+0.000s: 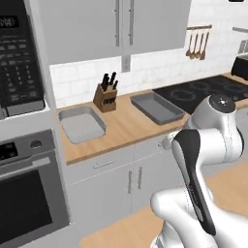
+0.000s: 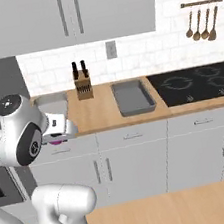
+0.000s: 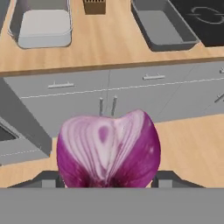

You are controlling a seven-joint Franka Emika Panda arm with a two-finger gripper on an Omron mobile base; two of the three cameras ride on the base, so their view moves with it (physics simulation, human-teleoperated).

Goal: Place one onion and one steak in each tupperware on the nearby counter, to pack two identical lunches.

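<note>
Gripping a halved red onion (image 3: 108, 151), the gripper (image 3: 108, 183) seems clamped wide. It could slip before reaching either tupperware (image 3: 41, 24) on the counter (image 3: 109, 43).

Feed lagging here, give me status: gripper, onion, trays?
Gripper shut on onion, short of the counter. Both trays bare: left, right. Knife block stands between them; nothing in the way.

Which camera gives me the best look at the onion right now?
The hand view: the halved red onion sits large and close between the hand's fingers, cut face and rings clear. The right base view shows a purple sliver of it under the hand. In the left base view the arm blocks it.
</note>
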